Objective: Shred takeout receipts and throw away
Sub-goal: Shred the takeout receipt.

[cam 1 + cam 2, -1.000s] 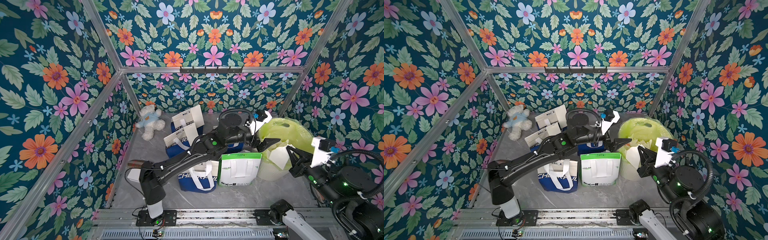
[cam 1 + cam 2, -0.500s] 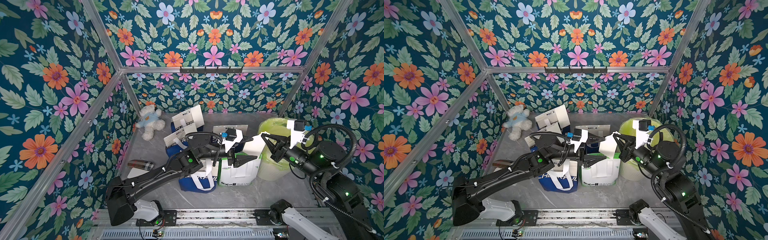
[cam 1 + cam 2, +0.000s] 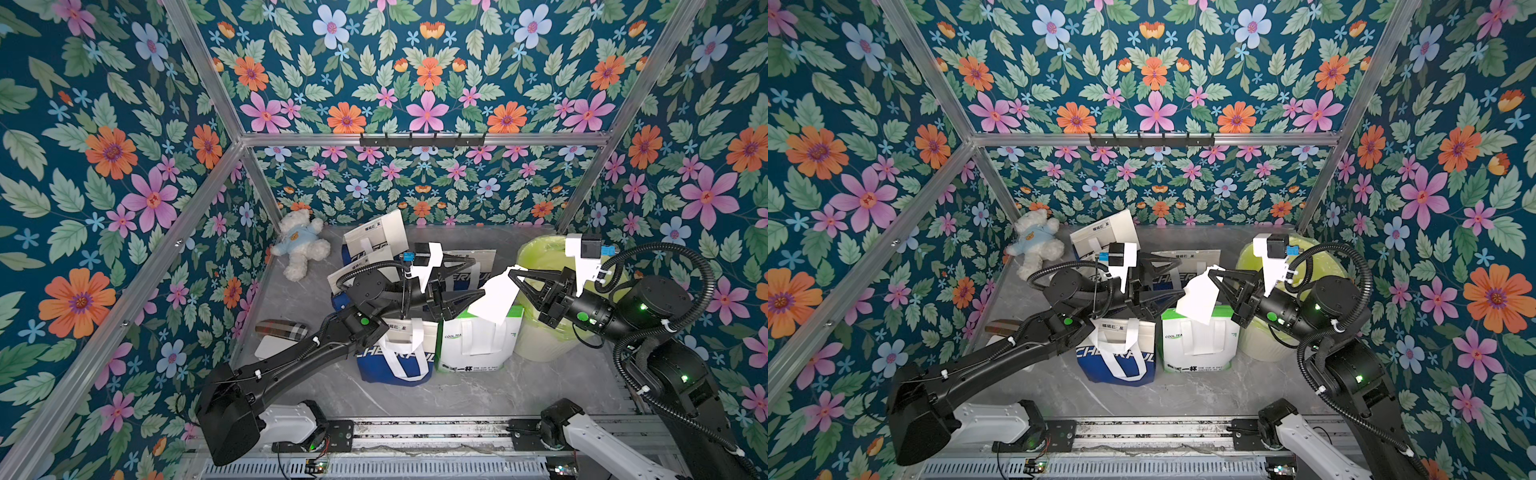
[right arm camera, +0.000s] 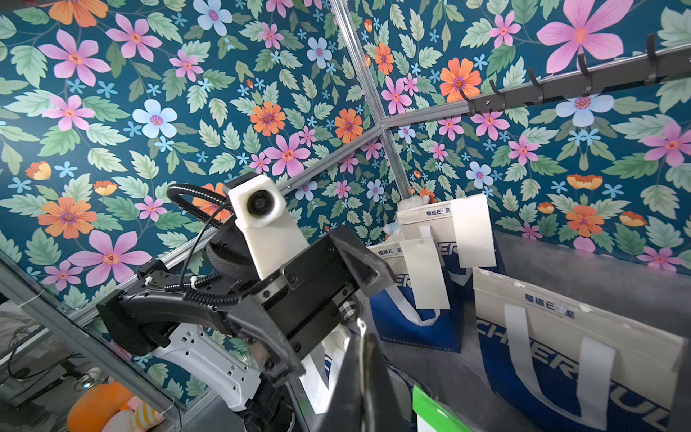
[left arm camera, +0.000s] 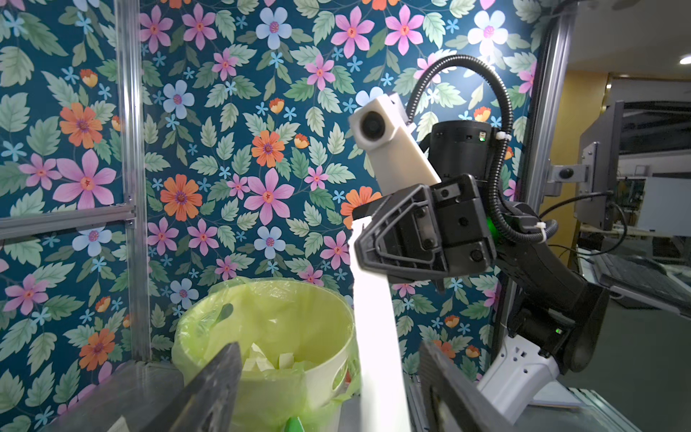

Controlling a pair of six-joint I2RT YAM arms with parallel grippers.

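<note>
From the near rail the left arm (image 3: 291,365) stretches long and low toward the middle of the bench (image 3: 457,395). Its left hand (image 3: 478,277) lies level above the blue bag (image 3: 405,374) and the white-and-green bag (image 3: 453,353), pointing right. That hand is released, its fingers spread with one on each side of the hanging receipt (image 3: 496,300). In a top view the nearer fingertip (image 3: 469,297) seems to brush the paper's edge, though I can't be sure.

The right arm (image 3: 656,303) bends in from the right. Its right hand (image 3: 514,274) points left, clenched on the receipt's top corner. The paper hangs in the air over the white-and-green bag, just left of the bin (image 3: 540,257). Its long axis is close to upright and its free end points down.

White scraps (image 5: 269,361) lie inside the bin's green liner. Farther back, two more receipts (image 4: 424,278) hang on the far blue bags (image 4: 411,329).
</note>
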